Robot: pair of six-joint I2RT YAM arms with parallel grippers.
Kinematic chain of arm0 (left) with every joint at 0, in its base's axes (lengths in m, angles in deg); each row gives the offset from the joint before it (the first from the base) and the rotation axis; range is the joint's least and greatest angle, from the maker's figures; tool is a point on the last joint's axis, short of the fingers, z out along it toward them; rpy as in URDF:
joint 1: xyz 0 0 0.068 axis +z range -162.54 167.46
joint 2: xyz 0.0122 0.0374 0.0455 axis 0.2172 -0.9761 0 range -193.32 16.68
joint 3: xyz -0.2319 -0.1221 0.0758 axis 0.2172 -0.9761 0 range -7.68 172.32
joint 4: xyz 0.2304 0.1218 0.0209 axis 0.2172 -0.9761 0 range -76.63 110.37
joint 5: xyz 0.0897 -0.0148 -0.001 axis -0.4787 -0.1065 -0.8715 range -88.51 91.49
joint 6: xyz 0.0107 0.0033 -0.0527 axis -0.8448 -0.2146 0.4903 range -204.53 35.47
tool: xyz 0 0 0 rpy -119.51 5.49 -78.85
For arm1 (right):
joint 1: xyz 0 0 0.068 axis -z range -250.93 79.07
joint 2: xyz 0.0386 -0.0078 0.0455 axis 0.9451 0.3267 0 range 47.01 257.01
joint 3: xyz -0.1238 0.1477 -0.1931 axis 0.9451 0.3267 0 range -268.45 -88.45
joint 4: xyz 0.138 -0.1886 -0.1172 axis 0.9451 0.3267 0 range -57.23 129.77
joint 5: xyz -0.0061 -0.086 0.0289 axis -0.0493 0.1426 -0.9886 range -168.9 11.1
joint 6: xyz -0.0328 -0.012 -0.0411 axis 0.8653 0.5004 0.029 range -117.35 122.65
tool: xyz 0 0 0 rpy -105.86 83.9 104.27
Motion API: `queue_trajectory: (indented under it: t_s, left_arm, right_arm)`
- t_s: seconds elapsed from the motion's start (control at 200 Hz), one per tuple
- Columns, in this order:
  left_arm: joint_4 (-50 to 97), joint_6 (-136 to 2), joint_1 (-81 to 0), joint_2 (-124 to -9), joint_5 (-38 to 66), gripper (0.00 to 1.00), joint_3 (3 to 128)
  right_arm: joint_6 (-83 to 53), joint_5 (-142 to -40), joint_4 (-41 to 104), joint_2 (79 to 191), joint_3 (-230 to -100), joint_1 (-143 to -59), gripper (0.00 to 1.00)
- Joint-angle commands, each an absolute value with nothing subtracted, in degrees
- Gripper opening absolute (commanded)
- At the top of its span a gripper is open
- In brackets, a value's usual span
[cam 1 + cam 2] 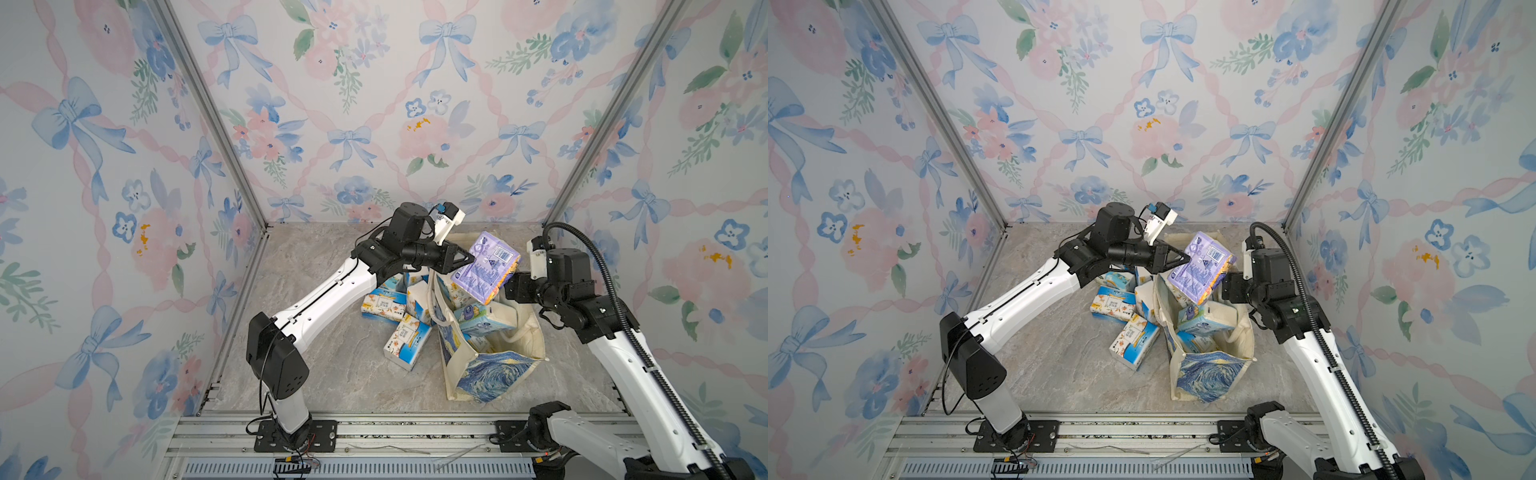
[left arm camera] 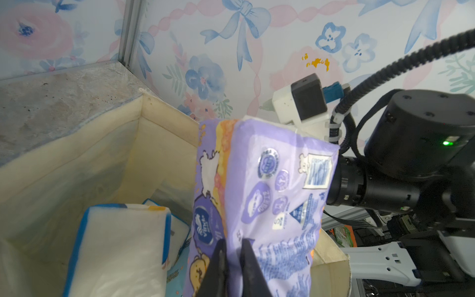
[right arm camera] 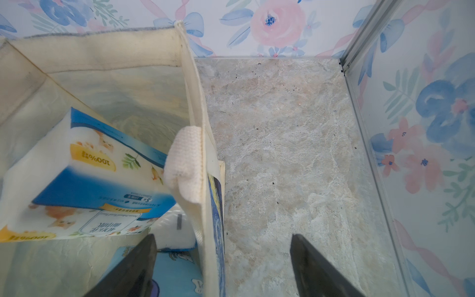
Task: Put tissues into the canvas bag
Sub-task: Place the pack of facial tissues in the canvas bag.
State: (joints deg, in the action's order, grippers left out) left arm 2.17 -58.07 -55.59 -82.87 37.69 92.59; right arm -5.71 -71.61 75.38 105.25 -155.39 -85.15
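Grey marbled tabletop (image 1: 332, 374) walled by floral wallpaper (image 1: 374, 104). Standing open toward its right side: cream canvas bag (image 1: 494, 370) printed with blue-and-yellow swirls, several blue-and-white tissue packs (image 1: 482, 320) inside. Hanging tilted above the bag's mouth: lavender tissue pack (image 1: 486, 270), soft and brick-shaped, pinched at its wrapper by left gripper (image 2: 232, 246). Right gripper (image 3: 223, 235) spread wide, straddling one bag wall. More blue-and-white packs (image 1: 405, 340) heaped just beside the bag.
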Motion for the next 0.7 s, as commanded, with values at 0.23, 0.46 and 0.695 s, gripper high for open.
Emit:
queue_trajectory:
  t_s: [0.23,0.46,0.695]
  left_arm:
    - [-1.4,-58.0,-56.2,-82.8,44.4,0.52,91.0]
    - [-3.4,-60.5,-56.2,-82.5,52.9,0.55,92.1]
    - [-6.4,-63.0,-55.3,-81.2,56.1,0.62,91.8]
  right_arm:
    - [-5.6,-71.3,73.7,104.2,-154.7,-84.5,0.83]
    - [-5.7,-71.3,73.9,104.2,-154.8,-84.5,0.83]
    - [-5.8,-71.0,74.0,103.8,-154.6,-84.5,0.85]
